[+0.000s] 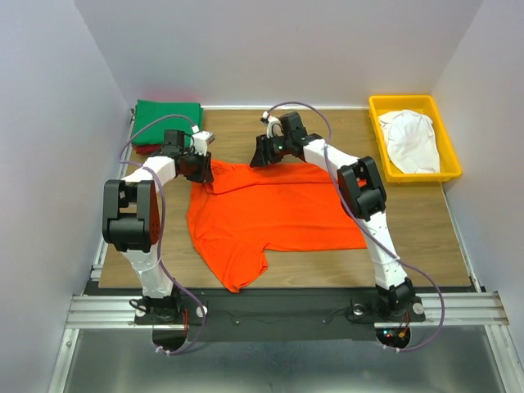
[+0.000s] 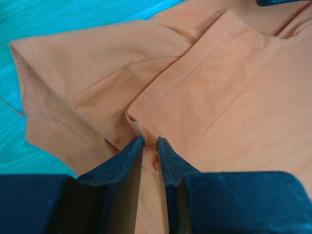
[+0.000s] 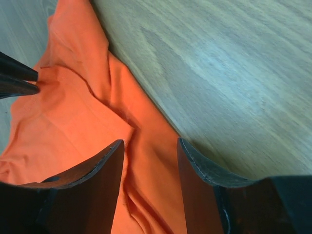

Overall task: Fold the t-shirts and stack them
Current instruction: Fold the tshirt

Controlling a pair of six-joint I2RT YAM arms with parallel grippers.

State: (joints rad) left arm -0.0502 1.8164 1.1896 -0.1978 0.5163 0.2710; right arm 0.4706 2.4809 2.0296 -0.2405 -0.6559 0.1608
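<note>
The bright orange t-shirt (image 1: pixel 274 209) lies spread on the wooden table (image 1: pixel 409 237), with one sleeve hanging toward the front. My left gripper (image 1: pixel 211 175) is at the shirt's back left corner. In the left wrist view it (image 2: pixel 150 141) is slightly open at a hemmed fold of the orange cloth (image 2: pixel 219 87). My right gripper (image 1: pixel 267 160) is at the shirt's back edge. In the right wrist view it (image 3: pixel 150 142) is open, its jaws standing either side of the cloth's (image 3: pixel 73 122) edge. A folded green t-shirt (image 1: pixel 168 119) lies on a dark red one (image 1: pixel 145 149) at the back left. The white t-shirt (image 1: pixel 409 137) lies crumpled in the tray.
The yellow plastic tray (image 1: pixel 377 123) stands at the back right corner. White walls close in the table on three sides. The left gripper's fingertips (image 3: pixel 19 80) show at the left edge of the right wrist view. Bare wood (image 3: pixel 219 73) lies behind the shirt.
</note>
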